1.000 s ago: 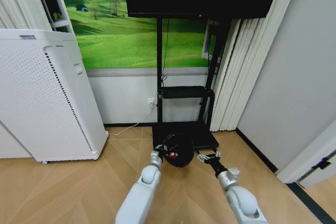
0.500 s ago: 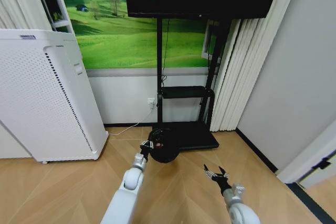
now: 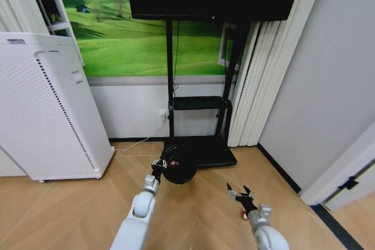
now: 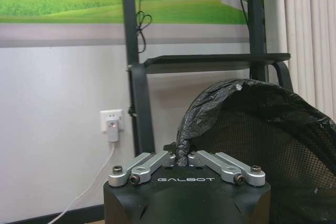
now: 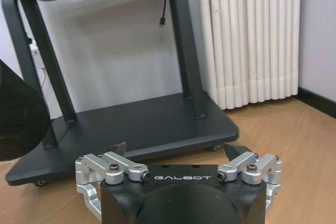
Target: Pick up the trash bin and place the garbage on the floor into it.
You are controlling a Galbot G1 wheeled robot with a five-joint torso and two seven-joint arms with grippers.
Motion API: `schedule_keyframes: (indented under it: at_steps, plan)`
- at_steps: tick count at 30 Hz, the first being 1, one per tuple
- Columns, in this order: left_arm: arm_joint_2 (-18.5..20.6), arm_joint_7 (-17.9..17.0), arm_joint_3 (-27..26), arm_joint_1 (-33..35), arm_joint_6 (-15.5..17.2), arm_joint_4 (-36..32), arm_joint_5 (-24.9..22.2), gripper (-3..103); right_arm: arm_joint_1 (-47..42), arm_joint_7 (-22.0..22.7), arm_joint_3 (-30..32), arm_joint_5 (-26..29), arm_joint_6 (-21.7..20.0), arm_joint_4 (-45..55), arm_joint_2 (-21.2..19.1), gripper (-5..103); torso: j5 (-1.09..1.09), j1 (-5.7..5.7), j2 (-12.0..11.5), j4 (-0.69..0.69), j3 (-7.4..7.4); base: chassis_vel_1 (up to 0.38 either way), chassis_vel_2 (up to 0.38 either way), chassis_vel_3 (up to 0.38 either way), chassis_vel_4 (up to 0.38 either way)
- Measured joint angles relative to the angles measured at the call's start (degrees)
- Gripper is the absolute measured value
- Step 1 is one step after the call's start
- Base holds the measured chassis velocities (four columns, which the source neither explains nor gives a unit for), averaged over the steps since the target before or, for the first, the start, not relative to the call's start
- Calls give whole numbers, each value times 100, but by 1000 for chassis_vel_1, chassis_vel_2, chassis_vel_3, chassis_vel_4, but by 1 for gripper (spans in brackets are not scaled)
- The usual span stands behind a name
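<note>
While clamped in the left gripper (image 4: pixel 184 157), one trash bin (image 3: pixel 179 165); right gripper (image 3: pixel 239 195) spread wide.

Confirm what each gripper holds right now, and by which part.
The left gripper is shut on the trash bin, pinching its bag-lined rim; the bin hangs tipped, mouth sideways. The right gripper is open and holds nothing.

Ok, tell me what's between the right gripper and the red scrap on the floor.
Nothing visible. The open right gripper hangs just above the red scrap on bare floor; the trash bin, held by the left gripper, is off to its left.
</note>
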Motion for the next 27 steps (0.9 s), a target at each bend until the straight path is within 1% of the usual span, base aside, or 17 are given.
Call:
schedule_keyframes:
  at_steps: [3, 5, 8, 10, 11, 12, 13, 15, 16, 17, 19, 20, 22, 23, 27]
  plan:
    - [-8, -5, -10, 1, 7, 0, -1, 4, -23, -51, -25, -61, 34, -69, -3, 100, -1, 0, 0, -2, 0, -264, -256, 253, 264]
    - [-11, -7, -8, 1, 12, -1, -1, 4, -30, -93, -48, -75, 77, -110, 0, 100, 0, 0, 0, -2, 0, -262, -259, 254, 283]
    - [-24, -16, -2, 1, 25, -7, -2, 4, -70, -184, -104, -5, 23, -170, -9, 100, 1, 0, 0, -2, 0, -210, -238, 229, 190]
    - [-43, -24, 1, 0, 50, -21, -7, 4, -115, -169, -265, 160, -190, -354, -25, 100, 1, 0, 0, -4, 0, -152, -159, 126, 134]
    - [-48, -33, 2, -2, 60, -23, -12, 4, -124, -108, -357, 243, -306, -462, -18, 100, 1, -1, 0, -3, 0, -32, -64, 75, 19]
    - [-48, -33, 2, -2, 60, -23, -12, 4, -124, -108, -357, 243, -306, -462, -18, 100, 1, -1, 0, -3, 0, -32, -64, 75, 19]
    - [-51, -40, 2, -3, 66, -26, -16, 4, -126, -52, -433, 343, -402, -554, -7, 100, -1, -1, 0, -2, 0, 0, 0, 0, 0]
    - [-51, -46, -1, -3, 75, -38, -35, 4, -116, -70, -553, 498, -584, -725, 22, 100, 0, -1, 0, 0, 0, 37, 33, -17, -22]
    - [-49, -51, -9, -4, 82, -48, -57, 4, -77, -254, -575, 484, -644, -886, 46, 100, 0, -1, 0, 1, 0, 74, 94, -71, -79]
    - [-49, -51, -9, -4, 82, -48, -57, 4, -77, -254, -575, 484, -644, -886, 46, 100, 0, -1, 0, 1, 0, 74, 94, -71, -79]
    - [-31, -55, -31, 4, 93, -78, -83, 4, 50, -860, -575, 253, -670, -1252, 55, 100, 0, -1, 0, 2, 0, 57, 77, -61, -51]
    - [-31, -55, -31, 4, 93, -78, -83, 4, 50, -860, -575, 253, -670, -1252, 55, 100, 0, -1, 0, 2, 0, 48, 61, -61, -38]
    - [-7, -71, -50, 31, 115, -135, -109, 4, 117, -1042, -616, 242, -807, -1410, 6, 100, -1, -1, 0, 1, 0, 0, 0, 0, 0]
    - [0, -71, -47, 48, 124, -168, -124, 4, 156, -1089, -626, 226, -811, -1488, -2, 100, -1, -1, 0, 0, 0, 0, 0, 0, 0]
    - [5, -68, -61, 115, 154, -254, -164, 4, 278, -1119, -631, 173, -799, -1661, 15, 100, -1, -1, 0, -2, 0, 0, 0, 0, 0]
